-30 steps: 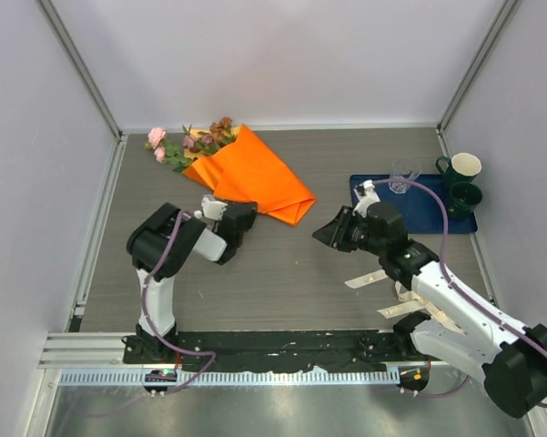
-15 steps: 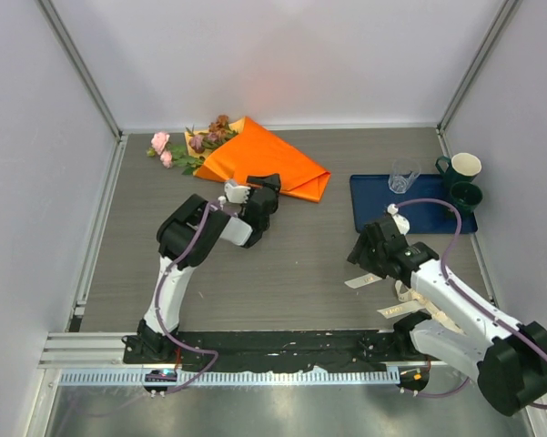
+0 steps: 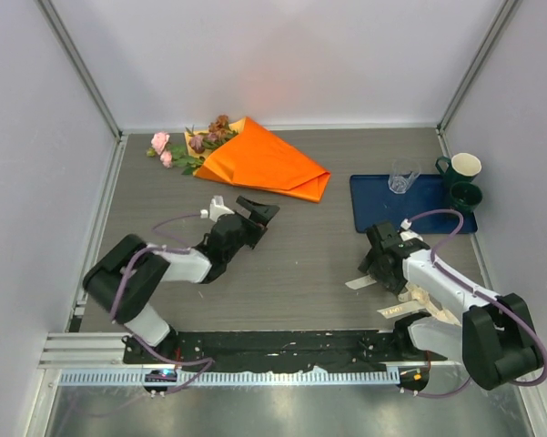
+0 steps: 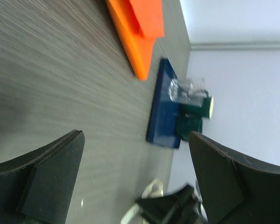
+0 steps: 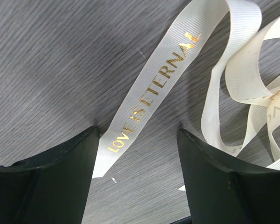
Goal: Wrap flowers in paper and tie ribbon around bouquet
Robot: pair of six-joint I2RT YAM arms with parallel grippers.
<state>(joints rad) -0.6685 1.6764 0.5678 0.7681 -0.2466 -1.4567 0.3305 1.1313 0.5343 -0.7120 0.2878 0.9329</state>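
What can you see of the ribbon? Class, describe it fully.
The ribbon is narrow, flat and cream-white, with a ribbed woven look and gold print reading LOVE IS ETERNAL. One cut end lies flat on the grey wood-grain table, between the open fingers of the right gripper, which does not grip it. The rest curls into loose loops beside that strip. It is not tied around anything.

I count one bouquet point(image 3: 264, 168) at upper left, one ribbon point(image 5: 153, 91), one blue tray point(image 3: 369, 205), one clear glass point(image 3: 402, 176), and two green mugs point(image 3: 464, 166) point(image 3: 462, 197) at right.
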